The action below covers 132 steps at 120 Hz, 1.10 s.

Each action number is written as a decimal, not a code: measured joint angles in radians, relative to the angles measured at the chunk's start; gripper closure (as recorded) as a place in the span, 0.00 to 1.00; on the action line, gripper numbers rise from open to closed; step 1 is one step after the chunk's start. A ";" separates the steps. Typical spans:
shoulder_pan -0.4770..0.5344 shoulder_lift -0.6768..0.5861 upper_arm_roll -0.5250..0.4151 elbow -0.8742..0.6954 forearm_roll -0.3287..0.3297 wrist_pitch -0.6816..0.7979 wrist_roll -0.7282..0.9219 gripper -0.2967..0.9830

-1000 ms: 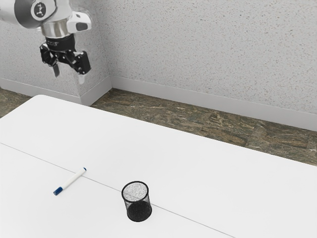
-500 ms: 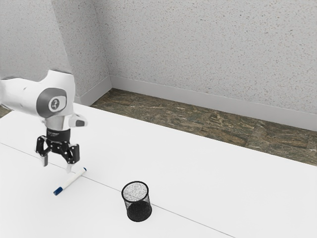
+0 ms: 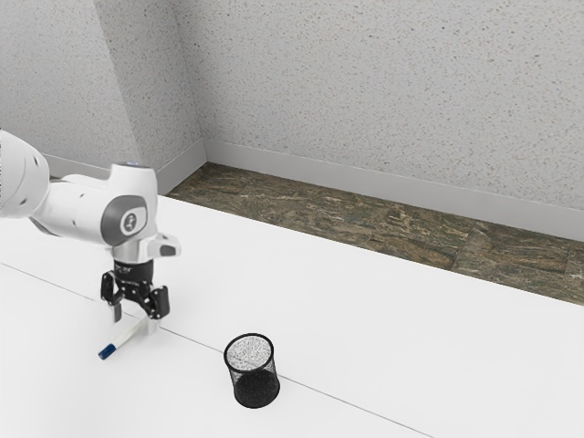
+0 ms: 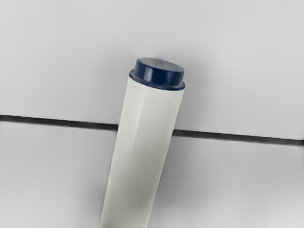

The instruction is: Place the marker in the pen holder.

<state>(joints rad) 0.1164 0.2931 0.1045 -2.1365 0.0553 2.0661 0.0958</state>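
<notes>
Your end effector (image 3: 135,325) is released, straddling the marker (image 3: 129,335) on the worktop (image 3: 356,319). Risk: if you grip off-ctr, its blue cap (image 3: 108,351) may droop & snag on the pen holder (image 3: 256,390).

- The wall (image 3: 392,82) is light grey with lots of tiny dark specks.
- At the exterior view's left, part of it sticks out and makes corners.
- A plain grey strip (image 3: 383,192) runs along the bottom of the wall.
- The floor (image 3: 383,235) is brown and grey, with wavy, stony marks.
- The table (image 3: 383,338) is white and flat, with a thin dark line (image 3: 339,396) across it.
- The room is bright.
</notes>
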 joint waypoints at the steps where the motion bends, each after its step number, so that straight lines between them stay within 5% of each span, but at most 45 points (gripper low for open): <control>1: 0.000 0.002 0.000 0.002 0.000 0.001 0.004 0.23; 43: 0.000 0.050 0.000 0.039 -0.021 0.030 0.136 0.25; 88: 0.000 0.046 0.001 0.044 -0.017 0.027 0.217 0.71; 132: 0.000 0.023 0.001 0.044 0.015 0.035 0.245 0.84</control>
<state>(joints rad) 0.1163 0.3157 0.1056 -2.0929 0.0700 2.1008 0.3407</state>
